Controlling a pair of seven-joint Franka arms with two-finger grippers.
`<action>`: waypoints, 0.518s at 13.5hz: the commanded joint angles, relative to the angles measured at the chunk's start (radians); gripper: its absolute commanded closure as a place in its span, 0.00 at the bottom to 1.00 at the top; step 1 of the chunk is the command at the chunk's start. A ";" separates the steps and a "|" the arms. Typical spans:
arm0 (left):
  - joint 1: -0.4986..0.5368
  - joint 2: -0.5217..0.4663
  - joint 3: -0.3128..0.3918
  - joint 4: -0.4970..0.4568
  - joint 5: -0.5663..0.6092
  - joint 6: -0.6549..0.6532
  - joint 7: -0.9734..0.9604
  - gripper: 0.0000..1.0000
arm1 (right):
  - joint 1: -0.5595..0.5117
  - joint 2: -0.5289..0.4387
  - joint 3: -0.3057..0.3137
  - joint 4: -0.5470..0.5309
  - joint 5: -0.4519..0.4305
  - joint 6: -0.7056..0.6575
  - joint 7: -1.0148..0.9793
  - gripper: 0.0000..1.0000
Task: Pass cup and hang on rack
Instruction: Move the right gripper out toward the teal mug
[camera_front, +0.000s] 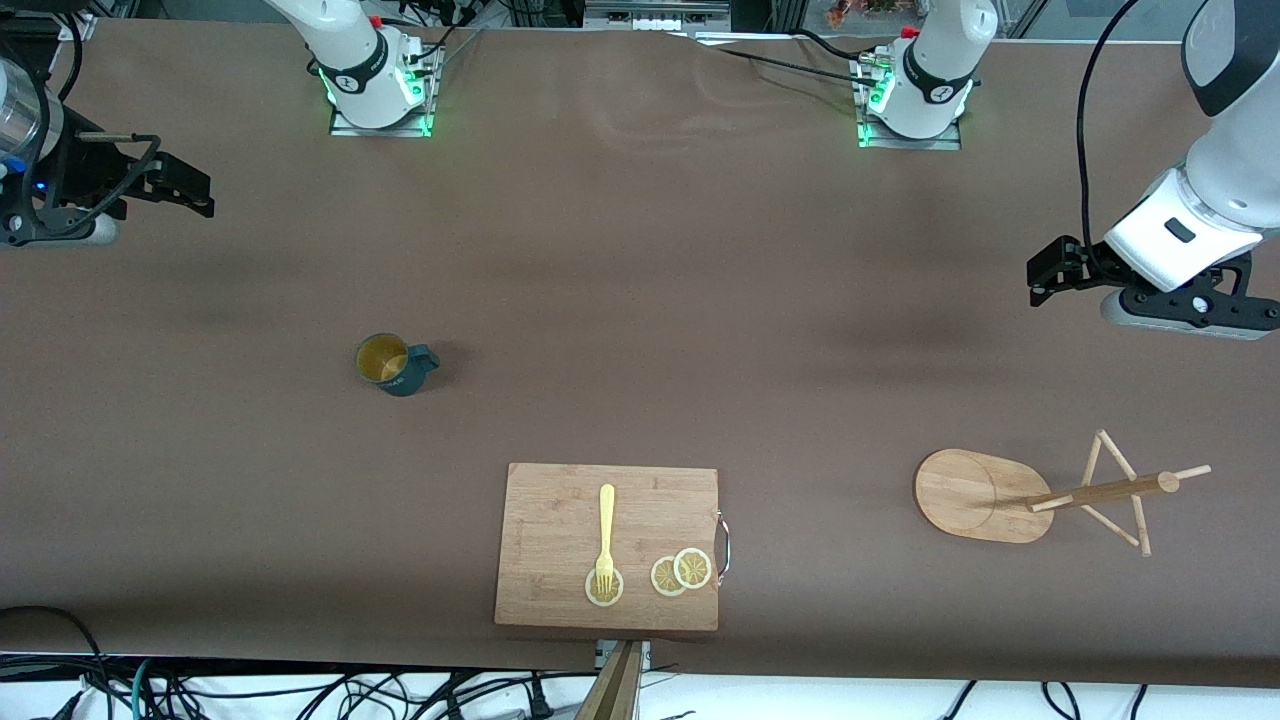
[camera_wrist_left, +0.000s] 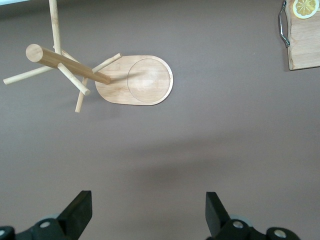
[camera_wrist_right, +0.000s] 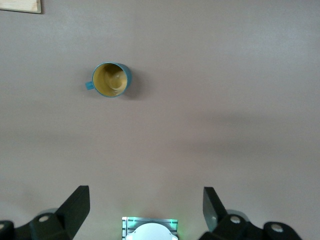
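Note:
The dark teal cup (camera_front: 392, 363) with a yellow inside stands upright on the table toward the right arm's end, handle toward the middle. It also shows in the right wrist view (camera_wrist_right: 111, 80). The bamboo rack (camera_front: 1050, 495) stands on its oval base (camera_front: 965, 490) toward the left arm's end; it shows in the left wrist view (camera_wrist_left: 75, 67) too. My right gripper (camera_front: 195, 192) hangs open and empty over bare table at its end, apart from the cup; its jaws (camera_wrist_right: 146, 207) are wide. My left gripper (camera_front: 1042, 278) hangs open and empty over bare table near the rack (camera_wrist_left: 149, 210).
A rectangular bamboo cutting board (camera_front: 608, 545) lies at the table's front edge, mid-table, with a yellow fork (camera_front: 605, 530) and lemon slices (camera_front: 680, 572) on it. Its corner shows in the left wrist view (camera_wrist_left: 305, 40). Brown table surface spreads between cup and rack.

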 joint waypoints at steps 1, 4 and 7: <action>-0.004 -0.006 0.005 0.011 -0.025 -0.016 0.016 0.00 | -0.017 0.020 0.011 0.040 -0.001 -0.004 -0.034 0.00; -0.004 -0.006 0.005 0.011 -0.025 -0.016 0.015 0.00 | -0.019 0.024 0.011 0.046 -0.003 0.003 -0.045 0.00; -0.004 -0.006 0.005 0.011 -0.025 -0.016 0.015 0.00 | -0.020 0.024 0.004 0.045 0.012 0.001 -0.045 0.00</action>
